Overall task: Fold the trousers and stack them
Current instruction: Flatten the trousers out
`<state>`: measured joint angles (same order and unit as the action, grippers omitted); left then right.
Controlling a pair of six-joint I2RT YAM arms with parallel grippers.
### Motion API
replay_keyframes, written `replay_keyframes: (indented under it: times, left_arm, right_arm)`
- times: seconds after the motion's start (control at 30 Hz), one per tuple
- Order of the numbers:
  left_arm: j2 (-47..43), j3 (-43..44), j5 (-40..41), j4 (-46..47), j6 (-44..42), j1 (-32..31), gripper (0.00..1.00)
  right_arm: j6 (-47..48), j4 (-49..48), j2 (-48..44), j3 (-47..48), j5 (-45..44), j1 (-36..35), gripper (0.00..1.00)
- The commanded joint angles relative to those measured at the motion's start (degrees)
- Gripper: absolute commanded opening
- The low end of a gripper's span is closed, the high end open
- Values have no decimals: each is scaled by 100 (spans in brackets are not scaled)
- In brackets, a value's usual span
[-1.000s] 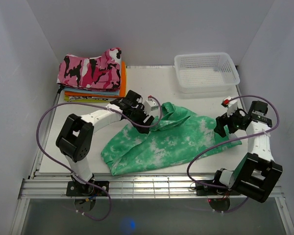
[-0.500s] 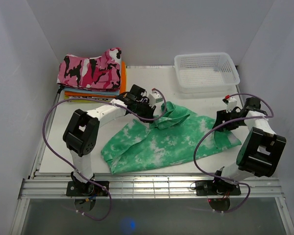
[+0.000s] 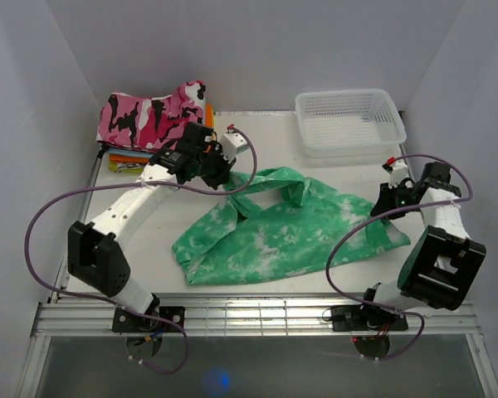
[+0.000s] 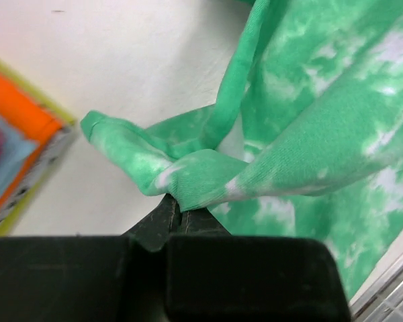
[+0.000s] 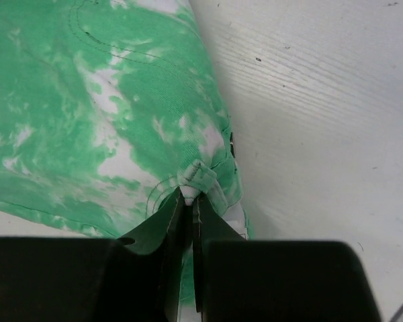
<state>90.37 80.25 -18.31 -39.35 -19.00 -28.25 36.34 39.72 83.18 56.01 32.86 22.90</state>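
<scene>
Top external view: the trousers (image 3: 290, 232) sprawl across the table (image 3: 266, 133) between the two arms, with each end caught in a grip. The left gripper (image 3: 224, 176) has its jaws pressed together on a bunched fold at the cloth's edge. It holds that fold up off the table, so the fabric droops below its tips in a loose loop. The left wrist view shows the same rolled green lip pinched right at the fingertips. The right gripper (image 3: 388, 203) is also clamped tight, on a small stitched corner of hem held low. Bare tabletop lies on one side of its tips and the rest of the garment trails off on the other. Just behind the left gripper sits the camouflage garment (image 3: 153, 116) on the orange folded clothes (image 3: 207, 124), and the basket (image 3: 349, 120) stands well beyond the right one. To my eye the cloth is light, limp and stretchy, with no stiffness at all. It will sag and crease wherever nothing supports it, and a thin pinch could slip out under a sharp tug. I'd say the stitched hems and the waistband are the places to hold, two corners at once, kept gently taut.
</scene>
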Motion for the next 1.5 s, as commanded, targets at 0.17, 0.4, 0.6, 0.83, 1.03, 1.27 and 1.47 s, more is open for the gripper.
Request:
replay_keyframes:
  times: [0.17,0.4,0.6,0.83,1.03,1.27,1.47]
  left_arm:
    - [-1223,202,2901,-1365,-1263,-31,0]
    - [-356,-18,3351,-916,-667,-584,0]
    - [191,-377,2667,-872,-465,-1095,0]
    - [-238,-2345,2305,-706,-691,-1060,0]
    - [-1196,-3831,2753,-187,-1500,-998,0]
    - [-1390,-3718,2595,112,-1887,-831,0]
    - [-1241,-3359,2560,-54,-1730,-805,0]
  right_arm:
    - [1050,88,-1512,-582,-552,75,8]
    - [1858,18,-2332,-1127,-824,-92,8]
    - [3525,1105,-3017,-1207,-632,-110,37]
    - [2486,1407,-2626,-24,35,-83,98]
    - [747,959,-728,1226,994,-337,85]
    - [-276,-842,40,1001,916,-1532,79]
    - [-531,-1975,813,1043,442,-2498,84]
